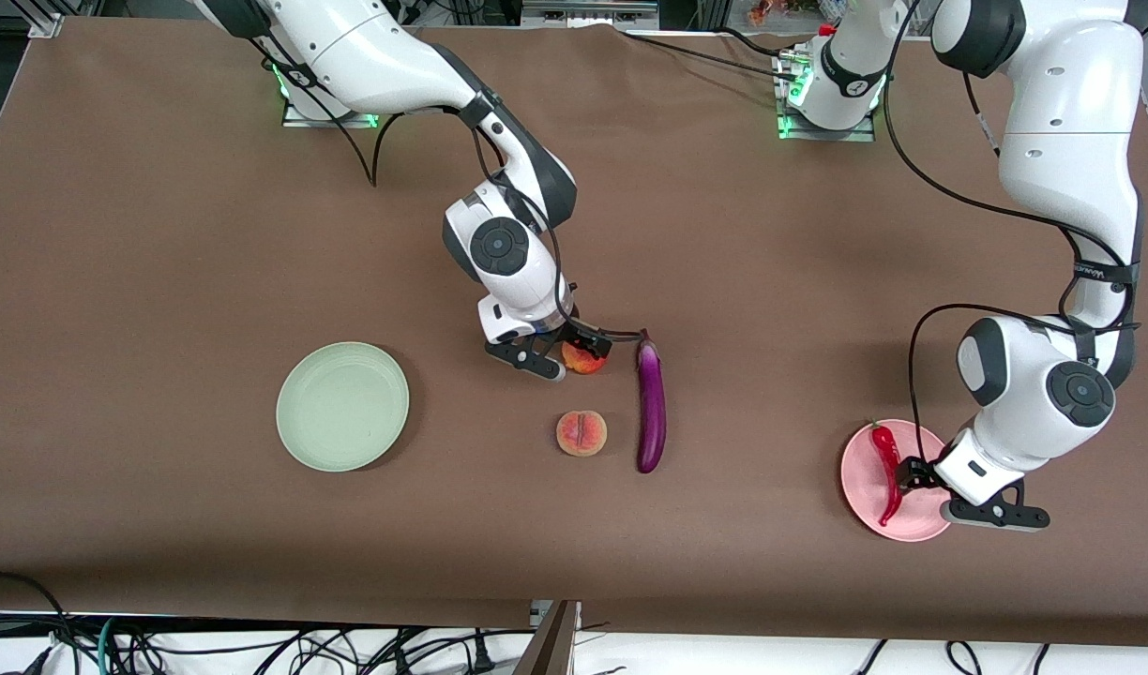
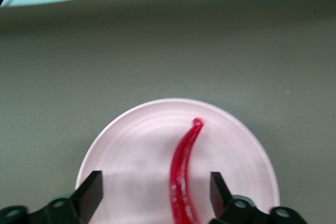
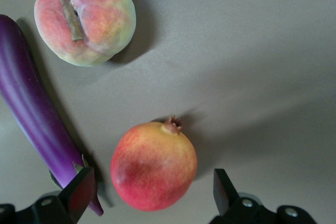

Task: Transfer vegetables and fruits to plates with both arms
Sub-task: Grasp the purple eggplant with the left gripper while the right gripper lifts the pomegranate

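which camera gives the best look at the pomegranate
The right wrist view: the pomegranate sits whole on the table between the open fingers of the right gripper, nub and skin colours plain. In the front view that gripper covers part of it, leaving a small red-orange patch. The left wrist view does not show it.

Even overhead light is falling on the worktop; soft shadows are pooling beside the peach; the left wrist view is looking hazy.

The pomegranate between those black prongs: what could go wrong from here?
The right tool is open around the pomegranate, and the eggplant stem lies right at one finger, so closing might nudge it. The round fruit might also roll. The left tool, open over the chili on the pink plate, might brush it.
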